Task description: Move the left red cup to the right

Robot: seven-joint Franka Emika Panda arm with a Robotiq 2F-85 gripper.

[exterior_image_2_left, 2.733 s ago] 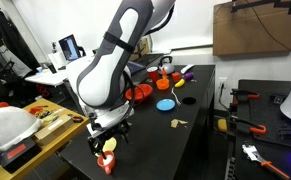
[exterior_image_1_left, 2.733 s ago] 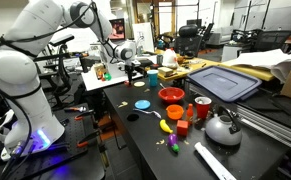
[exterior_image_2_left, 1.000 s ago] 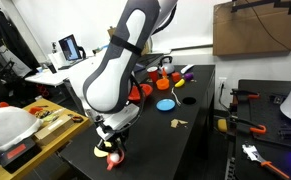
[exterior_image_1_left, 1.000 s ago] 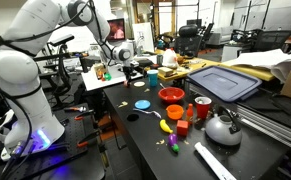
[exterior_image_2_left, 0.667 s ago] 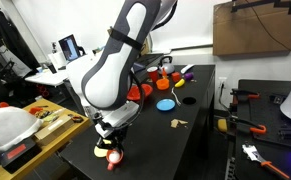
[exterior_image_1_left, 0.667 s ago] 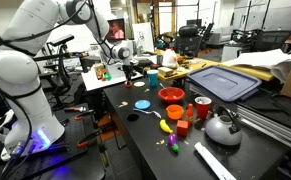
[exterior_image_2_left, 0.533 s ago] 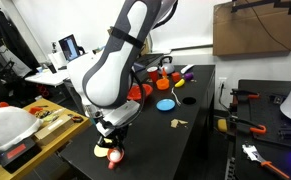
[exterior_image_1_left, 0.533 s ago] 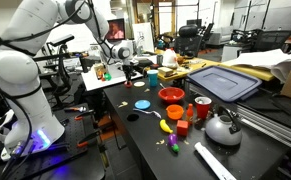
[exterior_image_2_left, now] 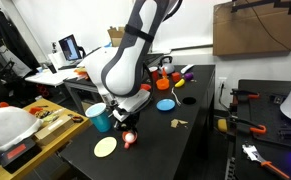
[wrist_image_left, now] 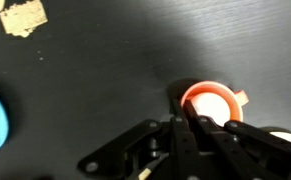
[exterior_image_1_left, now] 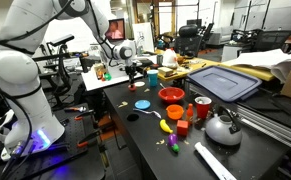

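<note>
Black tabletop (wrist_image_left: pixel 135 60) fills my wrist view, matte and mostly bare. My gripper (wrist_image_left: pixel 197 122) looks clenched on the near wall of the small red cup (wrist_image_left: pixel 211 102), pinching the rim, a hold I'd judge suits carrying it upright. The cup sits lower right of that frame, right at the fingertips. In an exterior view the gripper (exterior_image_2_left: pixel 125 130) hangs low with the cup (exterior_image_2_left: pixel 129 140) directly beneath, just beside a cream disc (exterior_image_2_left: pixel 105 147) and near a teal cup (exterior_image_2_left: pixel 100 118). Whether it touches the table I can't tell.

One small red cup (wrist_image_left: pixel 210 100), one red bowl (exterior_image_1_left: pixel 171 95), one kettle (exterior_image_1_left: pixel 222 127).
</note>
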